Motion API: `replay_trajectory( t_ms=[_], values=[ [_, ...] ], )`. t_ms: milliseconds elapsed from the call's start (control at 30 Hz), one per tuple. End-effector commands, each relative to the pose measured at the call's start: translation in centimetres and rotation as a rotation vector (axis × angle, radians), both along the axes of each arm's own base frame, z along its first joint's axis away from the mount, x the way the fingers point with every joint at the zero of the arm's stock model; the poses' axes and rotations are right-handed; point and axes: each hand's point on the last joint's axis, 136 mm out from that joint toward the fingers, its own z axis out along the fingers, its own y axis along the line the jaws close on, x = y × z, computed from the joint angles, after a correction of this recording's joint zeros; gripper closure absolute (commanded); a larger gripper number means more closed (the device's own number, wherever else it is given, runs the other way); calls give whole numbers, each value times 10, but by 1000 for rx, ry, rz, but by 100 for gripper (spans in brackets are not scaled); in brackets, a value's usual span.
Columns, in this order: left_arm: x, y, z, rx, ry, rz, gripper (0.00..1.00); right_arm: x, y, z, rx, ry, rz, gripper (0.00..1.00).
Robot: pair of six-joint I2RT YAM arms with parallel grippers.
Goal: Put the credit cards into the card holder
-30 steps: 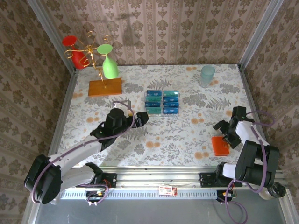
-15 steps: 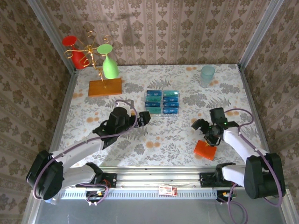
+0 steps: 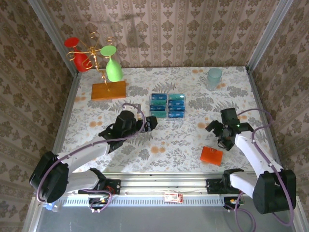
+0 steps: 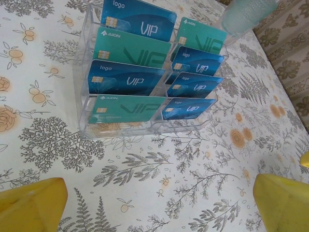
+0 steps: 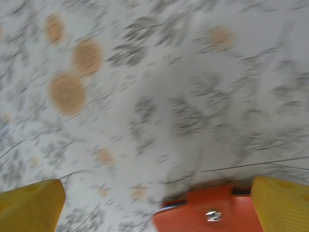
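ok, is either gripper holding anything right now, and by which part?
Nothing held. Left gripper open near the credit cards; right gripper open, card holder lying free on the table.

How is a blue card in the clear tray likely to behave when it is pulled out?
The blue card looks thin and flat, so probably light and fairly stiff. Its glossy face may slip in a pinch. It leans in a slot of the clear tray, so a sideways pull could drag the tray along.
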Motion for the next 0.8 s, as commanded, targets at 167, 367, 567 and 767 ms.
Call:
replay_trajectory(
  t_ms=[167,367,567,767],
  values=[
    [9,-11,15,-4,-36,-16,0,-53,-24,-21,-58,153,-92,0],
    [10,-15,16,-5,-38,-21,0,-56,-7,-40,42,176,-82,0],
    [11,-16,14,0,-36,-22,0,-52,15,-43,148,152,-54,0],
    [13,-19,11,-3,-29,-23,0,-48,47,-38,203,126,11,0]
  ],
)
